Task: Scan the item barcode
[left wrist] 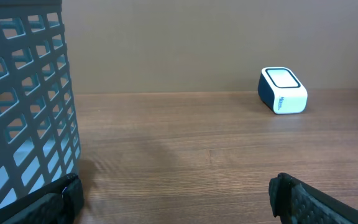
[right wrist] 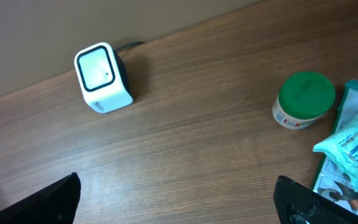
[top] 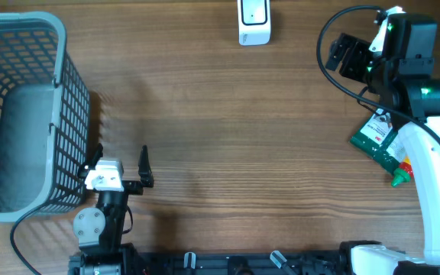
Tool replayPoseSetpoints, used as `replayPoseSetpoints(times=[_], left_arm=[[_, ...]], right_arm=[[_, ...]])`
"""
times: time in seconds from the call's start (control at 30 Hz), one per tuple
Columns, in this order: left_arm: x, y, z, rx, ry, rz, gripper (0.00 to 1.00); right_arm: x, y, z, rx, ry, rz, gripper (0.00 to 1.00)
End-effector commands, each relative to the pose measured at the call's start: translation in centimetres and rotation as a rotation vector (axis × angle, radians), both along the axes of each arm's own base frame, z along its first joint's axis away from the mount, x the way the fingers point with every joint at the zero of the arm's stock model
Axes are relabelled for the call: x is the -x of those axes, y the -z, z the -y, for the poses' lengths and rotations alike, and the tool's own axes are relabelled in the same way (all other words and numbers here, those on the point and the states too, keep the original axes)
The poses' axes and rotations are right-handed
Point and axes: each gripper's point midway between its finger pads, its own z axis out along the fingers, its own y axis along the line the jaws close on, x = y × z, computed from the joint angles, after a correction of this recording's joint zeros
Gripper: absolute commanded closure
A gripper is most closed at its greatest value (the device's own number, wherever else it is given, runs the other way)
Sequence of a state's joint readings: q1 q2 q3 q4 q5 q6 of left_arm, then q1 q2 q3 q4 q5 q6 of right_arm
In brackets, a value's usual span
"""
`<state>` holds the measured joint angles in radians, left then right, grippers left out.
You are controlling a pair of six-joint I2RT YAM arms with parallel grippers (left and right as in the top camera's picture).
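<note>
Two arms work at a wooden worktop (top: pixel 228 130). Nearest the robot's edge, the left arm (top: pixel 101 218) holds the left jaws released and wide apart, grasping nothing, just beside the near corner of a grey lattice basket (top: pixel 21 114) that stands at the left end.

Farther in, on the right side, the items for scanning lie together, partly under the white right arm (top: pixel 434 191). They are a flat green pack (top: pixel 374 137) with a white label, a pale blue packet (right wrist: pixel 353 143) lying across it, and a green-lidded jar (right wrist: pixel 303 99) just beside them. Their printing is too small to read.

Beyond them the right jaws are likewise released and empty, raised above the worktop and turned toward its far edge.

Farthest, at the far edge near the middle, stands the white barcode scanner (top: pixel 253 21), well apart from both sets of jaws and from the items.
</note>
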<state>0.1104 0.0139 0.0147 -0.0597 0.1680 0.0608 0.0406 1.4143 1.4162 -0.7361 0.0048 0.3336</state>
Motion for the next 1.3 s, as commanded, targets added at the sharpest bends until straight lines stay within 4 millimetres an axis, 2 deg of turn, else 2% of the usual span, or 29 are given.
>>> replayPoseSetpoints(times=[0.0, 0.1, 0.17, 0.23, 0.3, 0.43, 0.53, 0.57, 0.7, 0.87, 1.03, 1.13, 1.27], left_arm=[[0.0, 0.2, -0.4, 0.013, -0.019, -0.001, 0.00], [0.0, 0.2, -0.4, 0.013, -0.019, -0.001, 0.00], [0.0, 0.2, -0.4, 0.013, -0.019, -0.001, 0.00], [0.0, 0.2, -0.4, 0.013, -0.019, -0.001, 0.00], [0.0, 0.2, -0.4, 0.013, -0.019, -0.001, 0.00], [0.0, 0.2, -0.4, 0.013, -0.019, -0.001, 0.00], [0.0, 0.2, -0.4, 0.013, -0.019, -0.001, 0.00], [0.0, 0.2, -0.4, 0.013, -0.019, -0.001, 0.00], [0.0, 0.2, -0.4, 0.013, -0.019, -0.001, 0.00], [0.0, 0.2, -0.4, 0.013, -0.019, -0.001, 0.00], [0.0, 0.2, -0.4, 0.013, -0.019, -0.001, 0.00], [0.0, 0.2, -0.4, 0.013, -0.019, -0.001, 0.00], [0.0, 0.2, -0.4, 0.013, -0.019, -0.001, 0.00]], right_arm=[[-0.4, -0.5, 0.9, 0.050, 0.028, 0.024, 0.00], [-1.0, -2.3, 0.7, 0.044, 0.025, 0.114, 0.00], [-1.2, -4.3, 0.0, 0.037, 0.012, 0.225, 0.00], [-0.7, -6.2, -0.8, 0.024, -0.005, 0.379, 0.00], [0.7, -6.8, -1.3, 0.006, -0.014, 0.520, 0.00], [4.7, -4.4, -1.0, -0.035, -0.001, 0.681, 0.00], [8.5, -1.4, -0.5, -0.043, 0.007, 0.776, 0.00], [10.0, 0.2, -0.1, -0.040, 0.021, 0.794, 0.00], [12.9, 4.3, 0.3, -0.056, 0.031, 0.807, 0.00], [14.3, 7.7, 1.1, -0.124, 0.099, 0.766, 0.00], [15.2, 9.7, 1.7, -0.126, 0.136, 0.721, 0.00], [15.7, 10.2, 1.8, -0.101, 0.133, 0.706, 0.00], [16.0, 9.0, 0.2, 0.029, -0.021, 0.758, 0.00]])
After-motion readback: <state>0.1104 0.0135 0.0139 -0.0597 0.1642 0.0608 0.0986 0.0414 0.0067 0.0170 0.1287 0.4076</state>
